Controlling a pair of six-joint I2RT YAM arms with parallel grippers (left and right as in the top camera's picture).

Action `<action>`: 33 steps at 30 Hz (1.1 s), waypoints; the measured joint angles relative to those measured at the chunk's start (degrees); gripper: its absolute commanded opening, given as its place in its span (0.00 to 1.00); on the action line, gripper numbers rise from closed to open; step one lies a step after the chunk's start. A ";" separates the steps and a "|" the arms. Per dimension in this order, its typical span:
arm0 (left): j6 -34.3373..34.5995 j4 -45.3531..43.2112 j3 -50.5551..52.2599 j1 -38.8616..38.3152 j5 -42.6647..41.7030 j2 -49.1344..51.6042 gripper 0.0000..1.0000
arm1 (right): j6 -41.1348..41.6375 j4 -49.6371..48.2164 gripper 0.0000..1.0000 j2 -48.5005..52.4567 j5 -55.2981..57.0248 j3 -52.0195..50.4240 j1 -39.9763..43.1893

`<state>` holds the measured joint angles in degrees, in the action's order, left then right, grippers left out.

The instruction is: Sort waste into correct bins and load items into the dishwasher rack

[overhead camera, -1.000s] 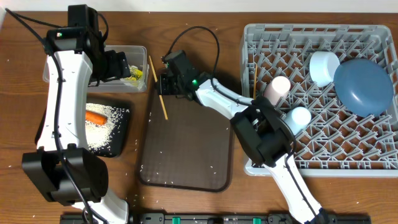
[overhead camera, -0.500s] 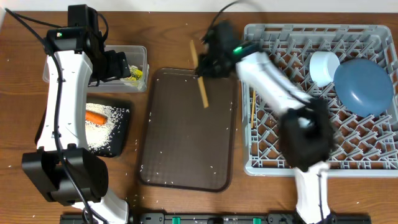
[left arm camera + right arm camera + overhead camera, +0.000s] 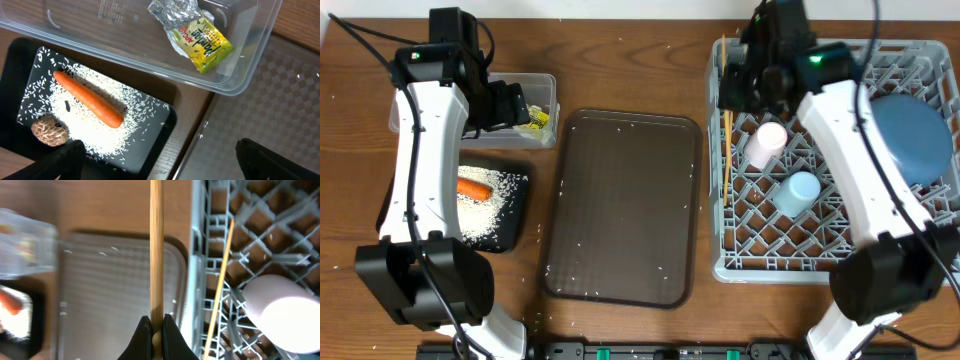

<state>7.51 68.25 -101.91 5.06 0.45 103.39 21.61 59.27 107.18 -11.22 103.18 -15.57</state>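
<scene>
We see the right gripper point(image 3: 156, 326) closed on a chopstick point(image 3: 156, 245), pinching it near its middle so that the stick juts out on both sides of the jaws. In the right wrist view it lies in line with the left wall of the rack point(image 3: 760, 268), just outside it, over the right edge of the brown tray point(image 3: 620, 200) and the bare counter point(image 3: 620, 60). It hangs well above the counter. The other chopstick point(image 3: 220, 280) lies inside the rack along that same wall, slightly slanted. Just beside it stands the pink cup point(image 3: 767, 143), and near that the blue cup point(image 3: 800, 190), both among the pegs. The plate point(image 3: 920, 140) sits in the rack's right part, its left edge hidden by the right arm.

The left gripper point(image 3: 157, 150) is wide open and holds nothing. We see it above the spot where the tub point(image 3: 150, 67) and the black tray point(image 3: 155, 140) lie side by side. The tub holds the wrapper point(image 3: 200, 37). On the black tray the carrot point(image 3: 87, 98) lies on the rice point(image 3: 105, 132), and the lump point(image 3: 49, 132) sits near the carrot but apart from it. Loose grains dot the brown tray and the counter
</scene>
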 measured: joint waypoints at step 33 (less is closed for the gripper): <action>0.00 0.13 0.00 0.00 -0.13 0.00 0.98 | -6.93 -5.90 0.62 2.43 0.63 -10.60 1.75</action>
<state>7.51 68.38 -101.91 5.06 0.32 103.39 14.68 53.36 109.60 -10.59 92.58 -13.82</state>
